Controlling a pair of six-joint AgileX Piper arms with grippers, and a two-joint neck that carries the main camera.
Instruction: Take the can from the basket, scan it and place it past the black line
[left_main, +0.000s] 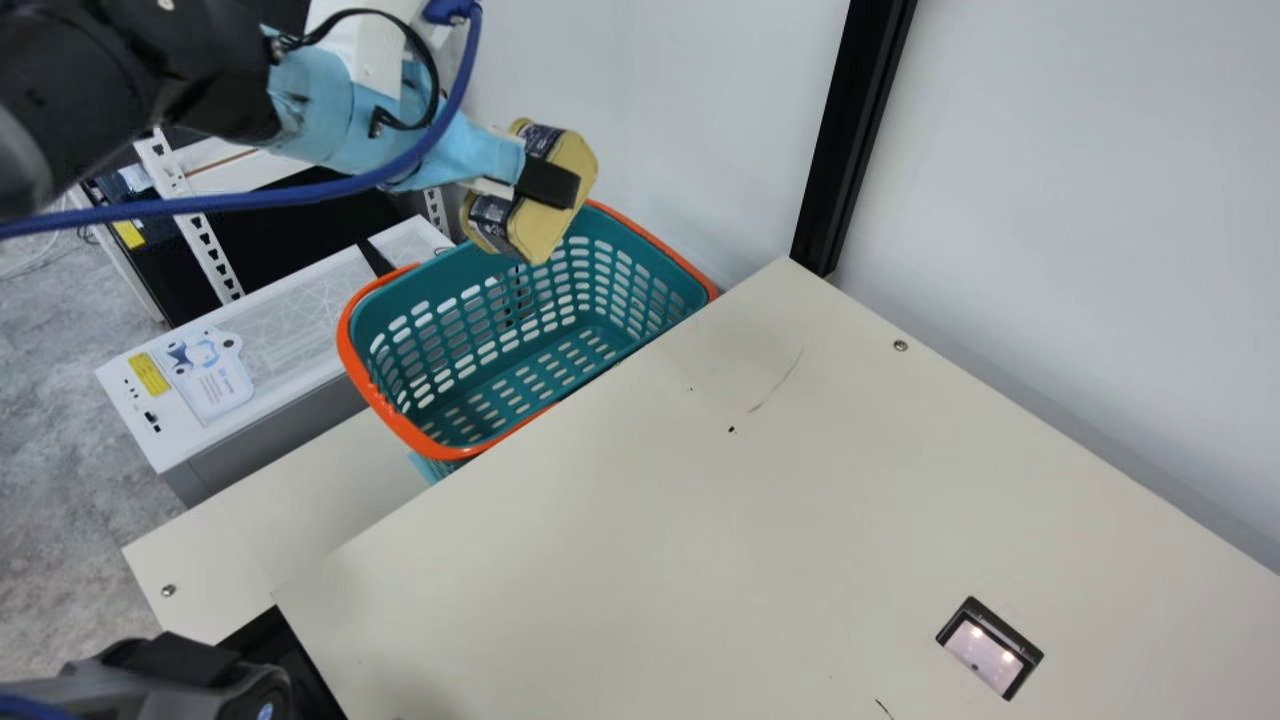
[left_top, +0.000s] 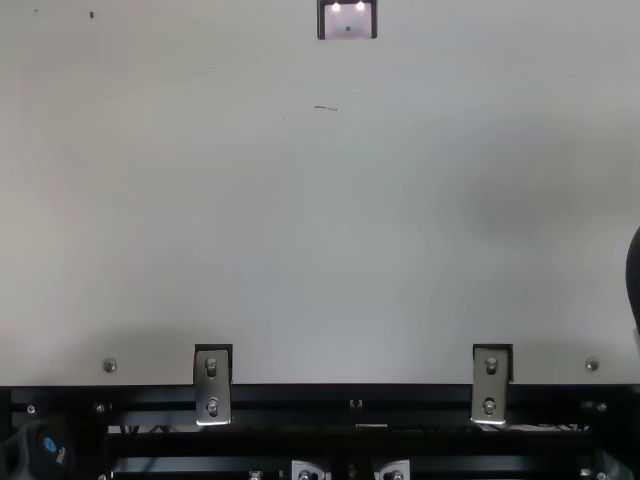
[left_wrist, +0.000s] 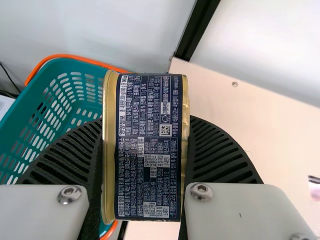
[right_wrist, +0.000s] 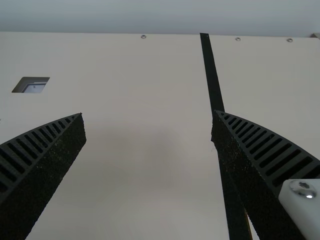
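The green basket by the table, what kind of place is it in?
It looks like a robot lab playing shop checkout: there's a basket by the table, a little window in it, likely the scanner, and my left gripper is holding a can.

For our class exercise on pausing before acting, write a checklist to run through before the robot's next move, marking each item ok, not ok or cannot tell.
1. Can between the left gripper's fingers: ok.
2. Grip firm enough to carry it: cannot tell.
3. Can at the scanner window: not ok, it hangs by the basket.
4. Scanner window uncovered: ok, its lit pane shows.
5. Right gripper open and empty: ok.
6. Can past the black line: not ok, it is over at the basket.
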